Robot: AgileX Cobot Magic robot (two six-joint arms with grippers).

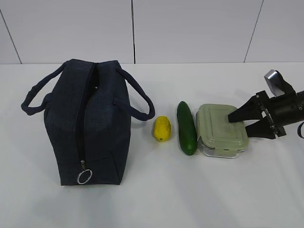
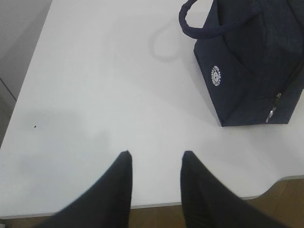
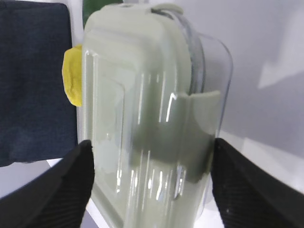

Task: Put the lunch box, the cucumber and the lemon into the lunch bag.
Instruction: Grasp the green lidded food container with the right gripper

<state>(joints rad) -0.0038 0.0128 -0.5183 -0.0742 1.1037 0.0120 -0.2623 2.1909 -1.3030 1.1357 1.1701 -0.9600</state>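
We see the bag (image 1: 88,123) standing toward the tabletop's (image 1: 190,199) left edge, soft fabric that may sag when loaded. The box (image 1: 222,130) lies toward the right edge, rigid, slick plastic best pinched across its short sides, and the right end effector (image 1: 248,122) straddles it, fingers apart. Cucumber (image 1: 186,127) and lemon (image 1: 161,128) lie between, firm, prone to rolling; the left end effector (image 2: 154,161) hangs apart, empty.

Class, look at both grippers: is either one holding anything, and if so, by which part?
Nothing is held. The right gripper stands open astride the near end of the lunch box, not clamped. The left gripper is empty.
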